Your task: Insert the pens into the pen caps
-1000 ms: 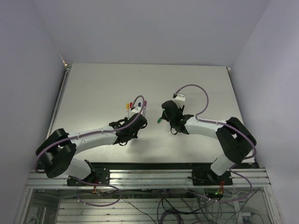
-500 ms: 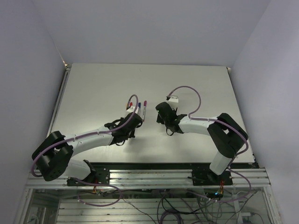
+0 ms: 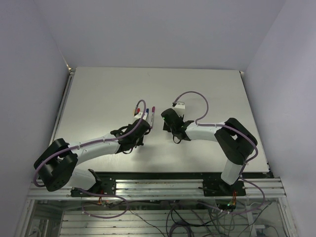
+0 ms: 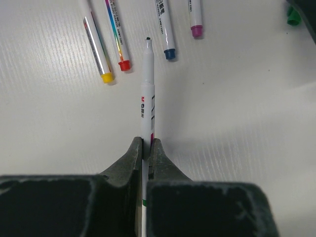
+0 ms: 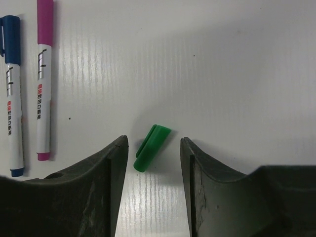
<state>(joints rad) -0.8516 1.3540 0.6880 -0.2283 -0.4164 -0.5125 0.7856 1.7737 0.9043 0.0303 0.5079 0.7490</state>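
In the last second your right arm swung in toward 9 o'clock, and the green cap [image 5: 152,147] stayed where it was. It lay loose on the table [image 3: 207,89], near the capped pens [image 4: 163,24], at about 1 o'clock from the left gripper [image 4: 146,146]. Cap and pen were near each other, so I judge mating them was the next step. Your right gripper [image 5: 153,144] hung low over the cap, fingers spread wide on either side, gripping nothing. The left gripper was clamped tight on the uncapped pen [image 4: 147,84], bare tip pointing to 12 o'clock, with the arm reaching low across the table.
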